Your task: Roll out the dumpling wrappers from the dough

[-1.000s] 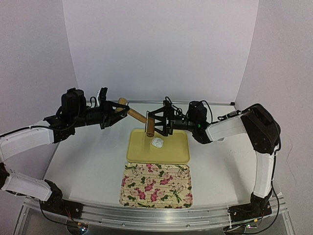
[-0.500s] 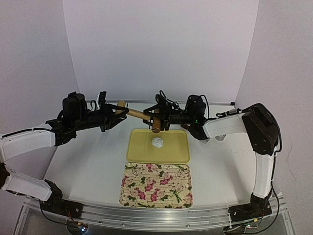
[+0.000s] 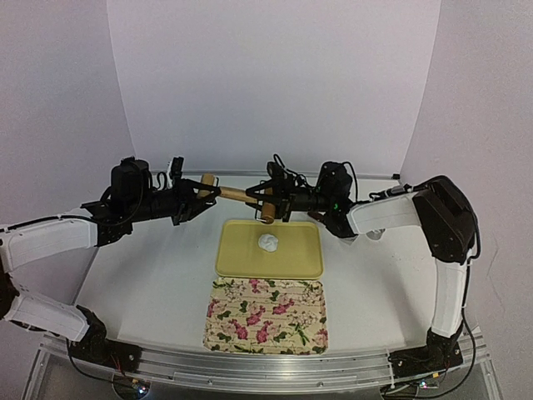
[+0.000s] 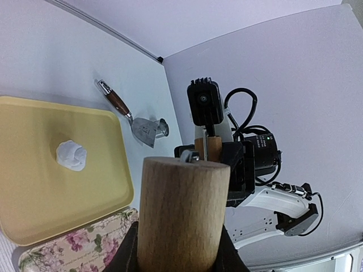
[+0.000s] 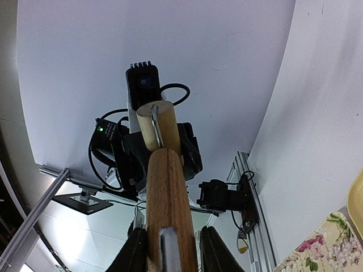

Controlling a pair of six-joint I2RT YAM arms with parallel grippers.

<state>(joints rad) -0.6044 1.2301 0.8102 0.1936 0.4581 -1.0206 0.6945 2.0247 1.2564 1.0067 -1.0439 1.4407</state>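
Note:
A wooden rolling pin [image 3: 236, 197] hangs in the air over the far edge of the yellow tray [image 3: 300, 265]. My left gripper [image 3: 198, 187] is shut on its pale left handle [image 4: 181, 209], which fills the space between the black fingers of my left gripper [image 4: 180, 245]. My right gripper [image 3: 268, 208] clasps the darker right end [image 5: 166, 192], its pads of my right gripper [image 5: 169, 245] close on both sides. A small white lump of dough [image 3: 269, 242] lies on the tray, also seen as the dough [image 4: 71, 155]. The dumpling wrappers are out of view.
A floral tray [image 3: 266, 315] sits in front of the yellow one, near the arm bases. A metal scraper with a wooden handle [image 4: 135, 120] lies on the white table to the right of the yellow tray [image 4: 34, 215].
My right gripper still faces the left one and holds the pin's right end. The pin now hangs more level. The left arm shifted slightly right.

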